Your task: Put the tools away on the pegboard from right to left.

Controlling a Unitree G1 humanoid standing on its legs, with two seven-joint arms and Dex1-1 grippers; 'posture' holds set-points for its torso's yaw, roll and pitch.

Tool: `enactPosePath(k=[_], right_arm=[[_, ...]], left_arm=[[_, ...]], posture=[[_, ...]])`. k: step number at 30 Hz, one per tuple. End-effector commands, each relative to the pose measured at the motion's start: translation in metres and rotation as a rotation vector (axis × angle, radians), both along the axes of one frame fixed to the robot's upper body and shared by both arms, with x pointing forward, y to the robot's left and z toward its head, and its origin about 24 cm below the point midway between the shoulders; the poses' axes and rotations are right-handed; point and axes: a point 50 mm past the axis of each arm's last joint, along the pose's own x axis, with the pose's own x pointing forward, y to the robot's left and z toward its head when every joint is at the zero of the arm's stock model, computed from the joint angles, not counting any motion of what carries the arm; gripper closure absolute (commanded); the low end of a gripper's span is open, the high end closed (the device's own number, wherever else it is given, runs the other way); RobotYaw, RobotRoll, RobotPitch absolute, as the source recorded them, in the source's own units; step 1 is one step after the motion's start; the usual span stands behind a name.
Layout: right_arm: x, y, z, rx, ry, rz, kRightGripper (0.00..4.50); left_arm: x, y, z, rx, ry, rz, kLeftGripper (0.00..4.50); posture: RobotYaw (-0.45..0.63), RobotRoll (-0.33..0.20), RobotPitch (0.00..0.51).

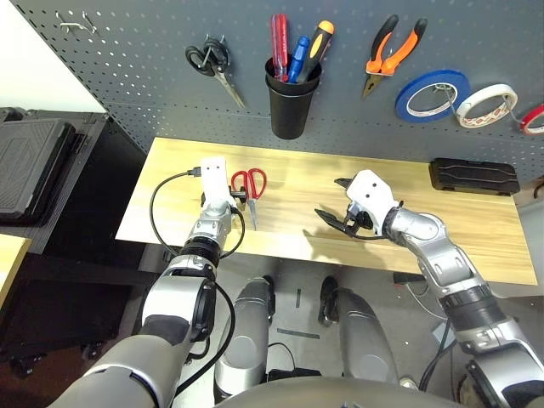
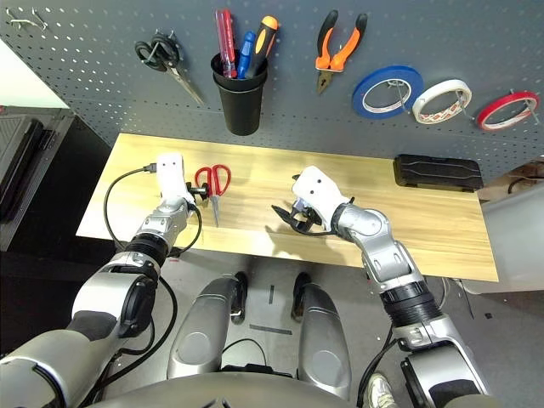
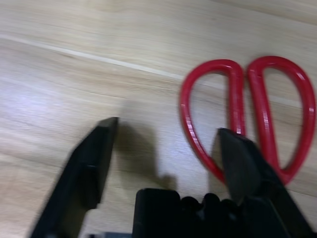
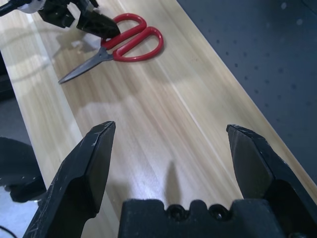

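Here we are above the table, and the task's red scissors lie flat on its left part, handles towards the pegboard and blades towards our near edge. Our left gripper is right beside them, fingers parted with a gap between, nothing grasped; one finger overlaps the nearer handle loop in the wrist view, and we can't tell whether it touches. Over to the right, our right gripper is spread wide and empty, high over the middle of the table.

Up on the pegboard, from the right, we have the red tape, the white tape and the blue tape, each on a hook, then the pliers hanging with orange handles up. Next comes the cup, with the red screwdriver standing in it beside a blue handle and an orange-and-black one. Left of that hang the black scissors, tilted. A black case sits at the far right of the table.
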Motion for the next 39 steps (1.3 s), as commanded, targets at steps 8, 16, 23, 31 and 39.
enactPosePath(k=[8, 16, 23, 31, 39], right_arm=[[-0.002, -0.022, 0.007, 0.008, -0.008, 0.010, 0.00], [0.003, -0.021, 0.008, 0.058, -0.053, 0.028, 0.00], [0.014, -0.019, 0.006, 0.125, -0.122, 0.085, 0.00], [0.015, -0.025, 0.011, 0.291, -0.162, 0.125, 0.00], [0.017, -0.042, 0.026, 0.401, -0.260, 0.189, 0.00]], left_arm=[[-0.020, -0.019, -0.027, -0.109, 0.076, 0.023, 4.48], [-0.014, -0.006, -0.008, -0.193, -0.045, 0.085, 4.48], [-0.027, 0.008, 0.020, -0.250, -0.202, 0.120, 4.48], [-0.059, 0.018, 0.053, -0.297, -0.379, 0.117, 4.48], [-0.075, 0.024, 0.100, -0.355, -0.634, 0.034, 4.48]], posture=[[0.15, 0.000, 0.283], [0.24, 0.000, 0.236], [0.32, 0.000, 0.209], [0.38, 0.000, 0.215], [0.42, 0.000, 0.237]])
